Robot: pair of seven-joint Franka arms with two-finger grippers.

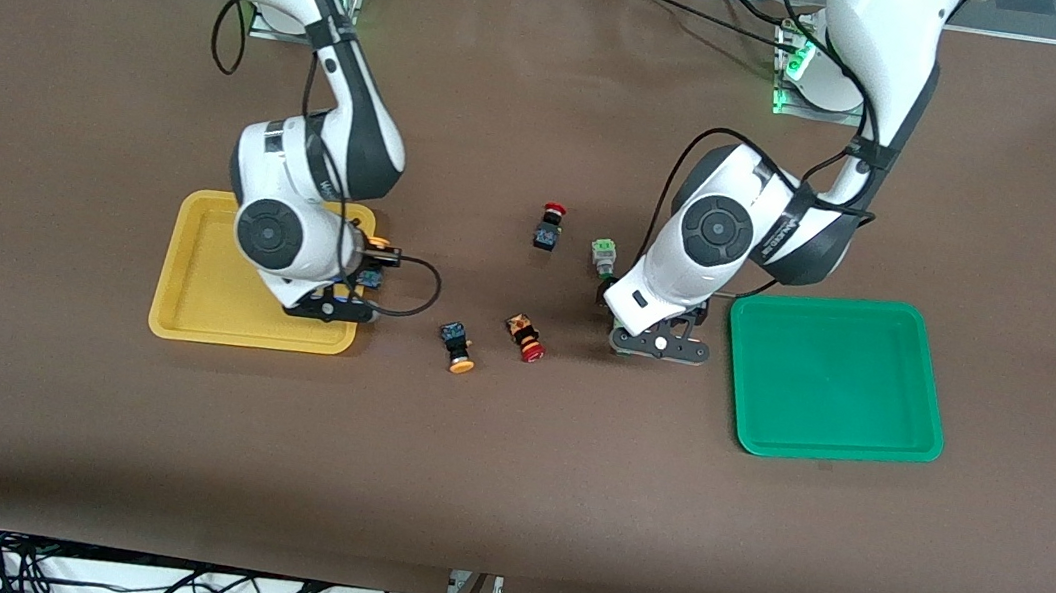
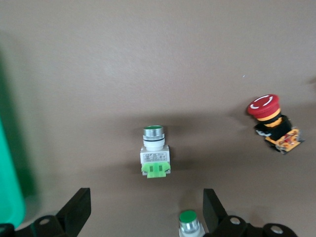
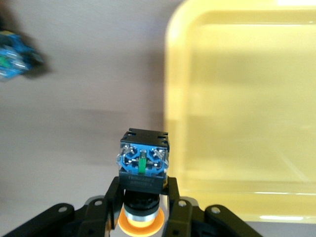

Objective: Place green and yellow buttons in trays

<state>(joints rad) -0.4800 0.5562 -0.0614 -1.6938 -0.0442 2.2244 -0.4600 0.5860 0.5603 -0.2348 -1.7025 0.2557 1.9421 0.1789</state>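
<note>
The yellow tray (image 1: 196, 296) floor lay bare apart from the corner overhung by the right gripper (image 3: 143, 210), whose jaws were clamped on a yellow button (image 3: 143, 165). The green tray (image 1: 836, 375) stood unobstructed. Between the trays the desk (image 1: 504, 495) carried a cluster: a second yellow button (image 1: 457, 346), two red-capped switches (image 1: 549, 226) (image 1: 525, 336) and a green button (image 1: 604, 257). The left gripper (image 2: 145, 212), jaws spread, hung over another green button (image 2: 154, 150), with the other green button and a red-capped switch near it.

No legible text, green button's (image 2: 154, 157) label too small to read
</note>
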